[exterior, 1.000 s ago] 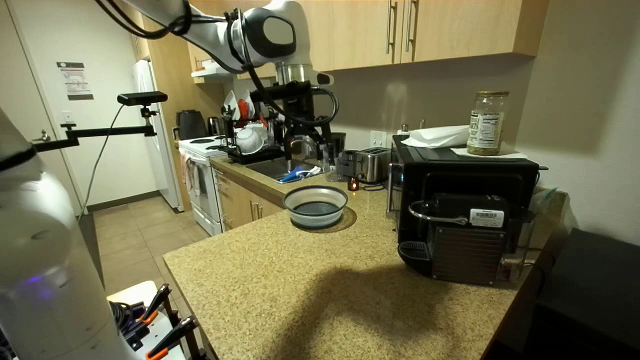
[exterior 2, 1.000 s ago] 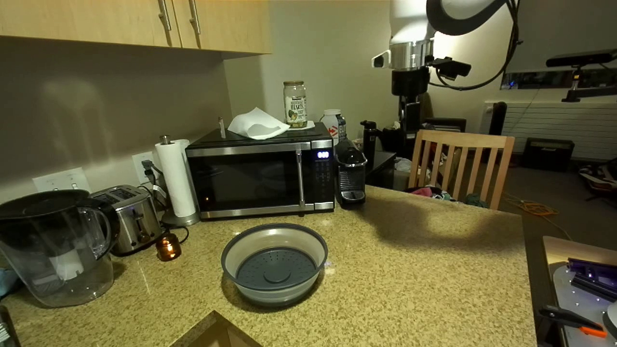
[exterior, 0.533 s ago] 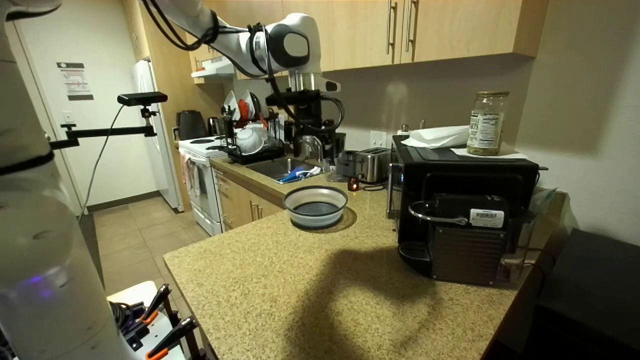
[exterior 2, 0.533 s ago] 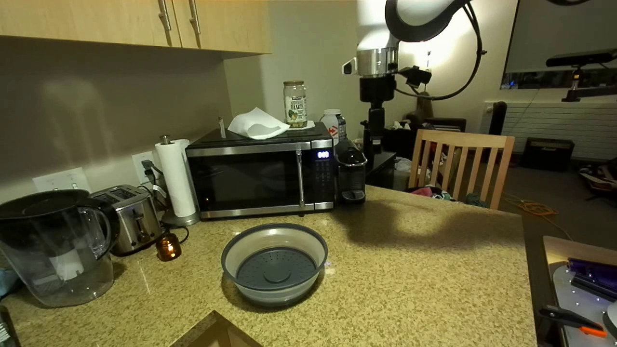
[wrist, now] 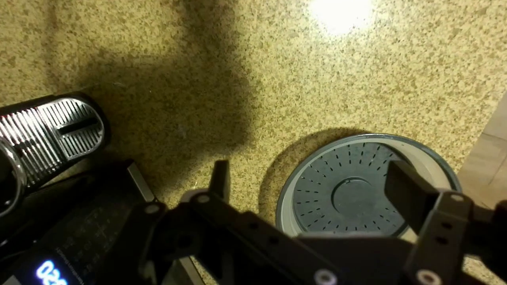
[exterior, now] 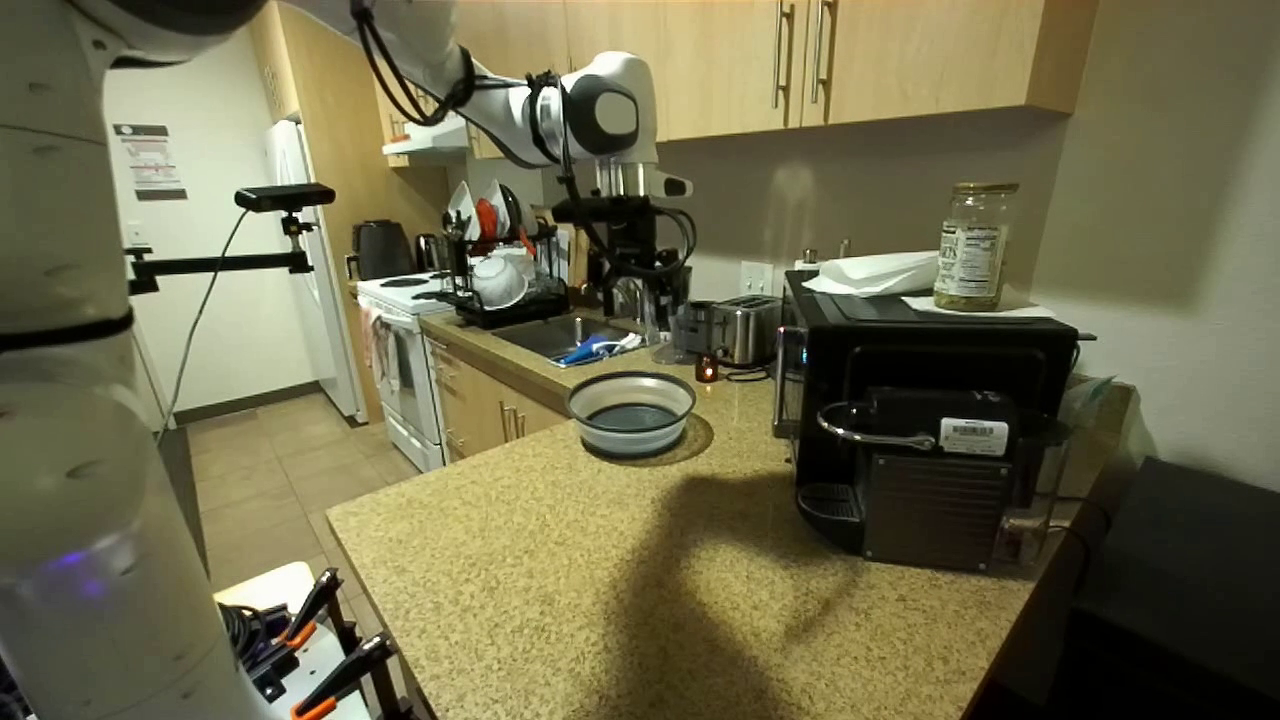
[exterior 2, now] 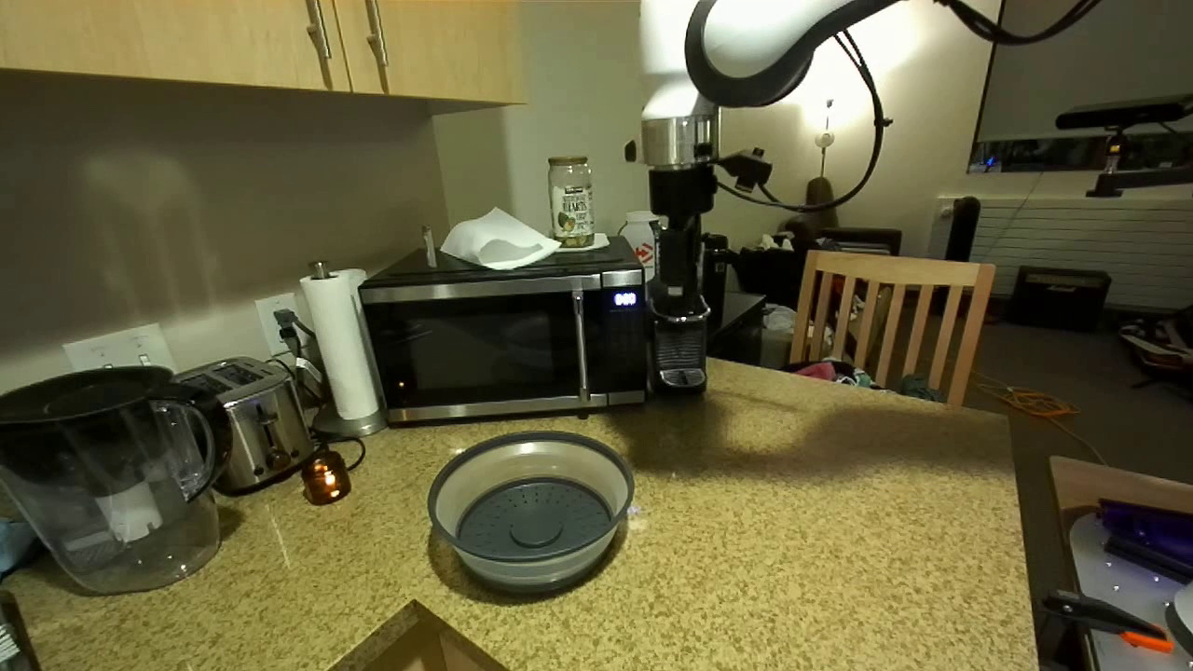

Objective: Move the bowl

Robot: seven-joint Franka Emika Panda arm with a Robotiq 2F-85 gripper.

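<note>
The bowl (exterior 2: 531, 517), round with a dark rim, pale sides and a grey-blue slotted base, rests upright on the speckled counter in both exterior views. My gripper (exterior: 635, 295) hangs well above the counter, pointing down and apart from the bowl. In an exterior view its black fingers (exterior 2: 678, 280) overlap the coffee machine. From the wrist, the open gripper (wrist: 312, 185) has its fingertips far apart with nothing held. The bowl (wrist: 352, 194) shows below, its near edge covered by the gripper body and part of its right side by one finger.
A microwave (exterior 2: 503, 345) and a coffee machine (exterior 2: 680, 345) stand along the back of the counter. Near the bowl are a small amber candle jar (exterior 2: 326, 477), a toaster (exterior 2: 261, 424) and a water pitcher (exterior 2: 102, 485). The sink (exterior: 560, 335) lies beyond the bowl.
The arm has swung, carrying my gripper rightward and lower in an exterior view, and leftward and lower where the microwave faces the camera. The bowl has stayed put.
</note>
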